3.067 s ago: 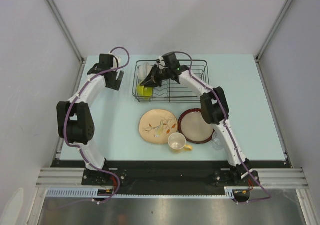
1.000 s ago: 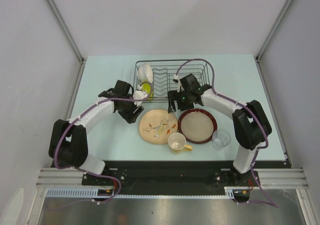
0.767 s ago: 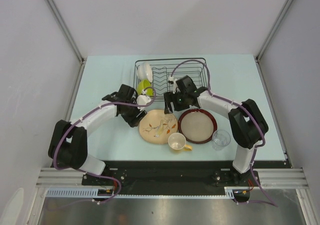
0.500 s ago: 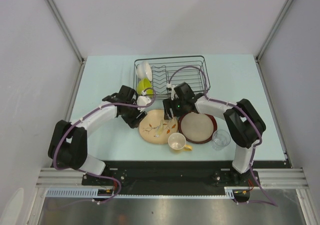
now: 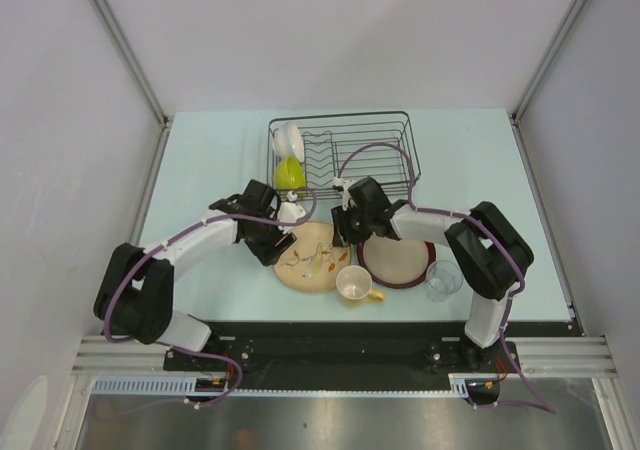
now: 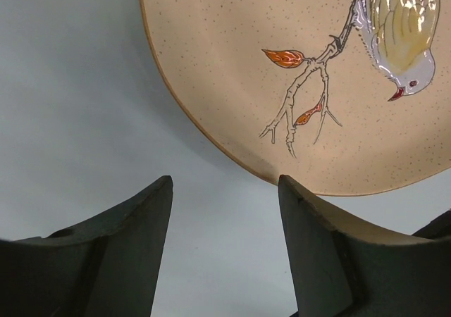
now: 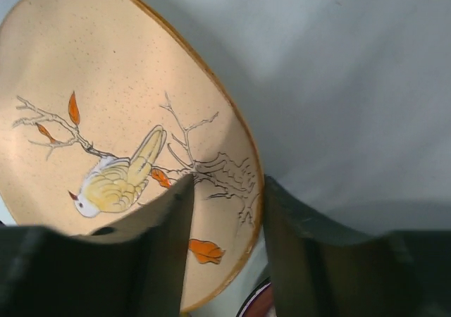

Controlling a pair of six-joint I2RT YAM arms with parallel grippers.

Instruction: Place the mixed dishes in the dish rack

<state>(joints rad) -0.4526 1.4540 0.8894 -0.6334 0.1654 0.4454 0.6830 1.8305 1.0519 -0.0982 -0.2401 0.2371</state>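
Pale blue-green worktop [image 5: 200, 170], plain grey walls [image 5: 350, 40] behind. Beige leaf-patterned plate [image 5: 318, 265] mid-frame on worktop, below dish rack [image 5: 340, 117]. Left hand [image 6: 225, 183] partly open, empty, at plate's left rim. Right hand [image 7: 227, 183] open, empty, at its upper right rim.

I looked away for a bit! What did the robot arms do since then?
Both arms swung back from the dish rack to the beige leaf-patterned plate: left gripper at its left edge, right gripper at its right edge, both open. The cup, glass, red-rimmed plate, white bowl and green bowl stayed put.
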